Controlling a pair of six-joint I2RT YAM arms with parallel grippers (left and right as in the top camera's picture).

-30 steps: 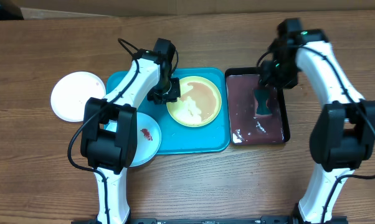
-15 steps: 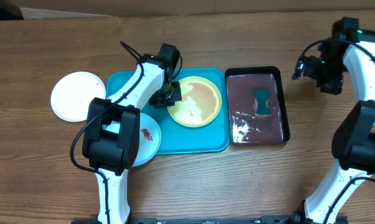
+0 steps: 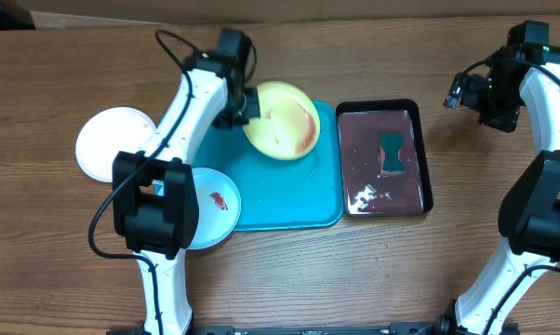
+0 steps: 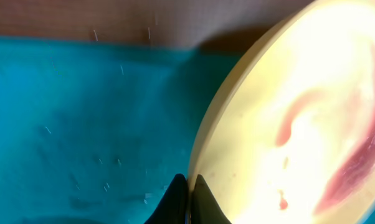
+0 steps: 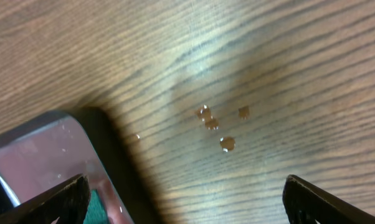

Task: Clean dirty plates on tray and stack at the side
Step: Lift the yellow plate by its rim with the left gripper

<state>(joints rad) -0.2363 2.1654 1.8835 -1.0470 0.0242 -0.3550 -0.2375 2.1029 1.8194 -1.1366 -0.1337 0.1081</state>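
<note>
My left gripper (image 3: 244,104) is shut on the left rim of the yellow-green plate (image 3: 282,121) and holds it tilted over the back of the turquoise tray (image 3: 271,200). Reddish liquid streaks the plate's face, seen close in the left wrist view (image 4: 299,124), where the fingers (image 4: 189,190) pinch the rim. The pale blue plate (image 3: 213,207) with a red smear lies over the tray's front left corner. The white plate (image 3: 113,141) sits on the table left of the tray. My right gripper (image 3: 466,93) is open and empty above the table, right of the black tray.
A black tray (image 3: 384,158) of reddish water holds a teal sponge (image 3: 391,152) and stands right of the turquoise tray; its corner shows in the right wrist view (image 5: 44,155). Several small drops (image 5: 215,121) lie on the wood below my right gripper.
My left gripper has lifted and tilted the yellow-green plate toward the back of the tray. My right gripper let go of the sponge in the black tray and moved far right.
</note>
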